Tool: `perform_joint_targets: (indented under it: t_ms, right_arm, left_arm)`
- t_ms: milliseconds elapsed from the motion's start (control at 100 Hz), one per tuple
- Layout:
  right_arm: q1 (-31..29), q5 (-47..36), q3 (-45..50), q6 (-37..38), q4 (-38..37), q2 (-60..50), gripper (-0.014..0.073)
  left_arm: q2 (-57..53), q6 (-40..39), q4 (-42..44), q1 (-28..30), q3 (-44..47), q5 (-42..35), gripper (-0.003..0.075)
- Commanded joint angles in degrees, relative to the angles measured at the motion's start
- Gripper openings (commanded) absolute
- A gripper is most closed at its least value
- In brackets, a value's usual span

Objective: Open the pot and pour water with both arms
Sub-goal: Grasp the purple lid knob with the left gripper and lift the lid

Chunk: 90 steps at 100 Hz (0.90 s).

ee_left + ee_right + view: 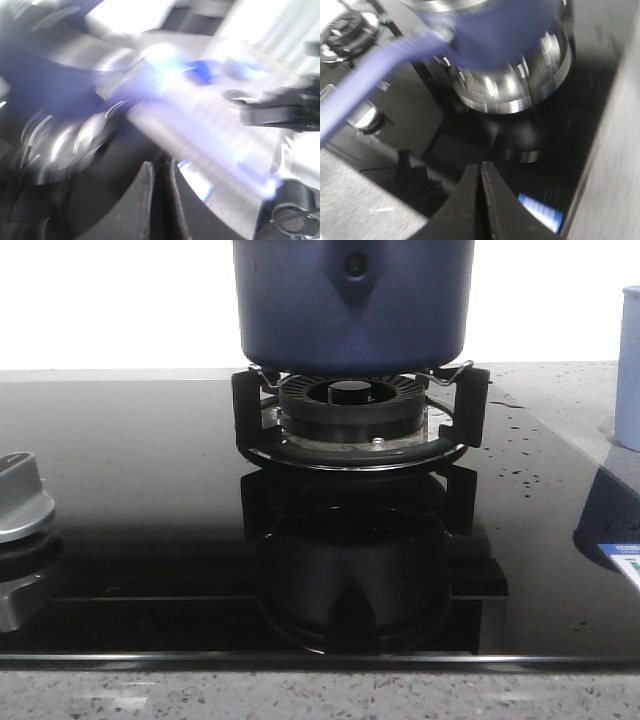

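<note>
The pot (354,302), dark navy-blue with a pointed bracket and a round rivet on its near wall, sits on the black burner grate (358,412) of a glossy black cooktop (150,500). The cooktop is set into a speckled grey tabletop (300,695). A silver control knob (22,498) lies well to the left of the burner grate, and a pale blue container (628,370) stands well to its right, near the edge of the front view. Small droplets speckle the glass just right of the grate.

Neither arm appears in the front view. The right wrist view, blurred, shows the right gripper (481,200) clenched, its two dark fingers pressed together and grasping nothing; the pot (495,35) with its blue handle (365,80) is apart from it, beyond the fingertips. The left wrist view is heavily smeared: the left gripper (161,200) has its fingers close together, apparently clenched on nothing, and little else there can be made out.
</note>
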Motion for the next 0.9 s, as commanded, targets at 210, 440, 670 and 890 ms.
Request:
perform_joint_targets:
  t_ms: [210,440,670,890]
  right_arm:
    - [0.2,-11.5,-1.9,-6.1,3.4,0.6,-0.0032]
    - [0.2,-14.0,-1.9,-8.9,3.4,0.6,0.0447]
    - [0.2,-15.6,-2.7,-8.9,3.5,0.4,0.0657]
    - [0.2,-15.8,-4.6,-8.9,3.5,0.4,0.0657]
  left_arm:
    - [12.7,21.8,-4.4,-0.5,-14.0,7.0,0.0118]
    - [21.5,23.3,-4.3,-0.8,-23.8,6.6,0.0455]
    - [30.0,25.4,-4.6,-0.9,-33.0,7.4,0.0499]
    - [37.5,26.5,-5.0,-3.3,-40.0,8.0,0.0559]
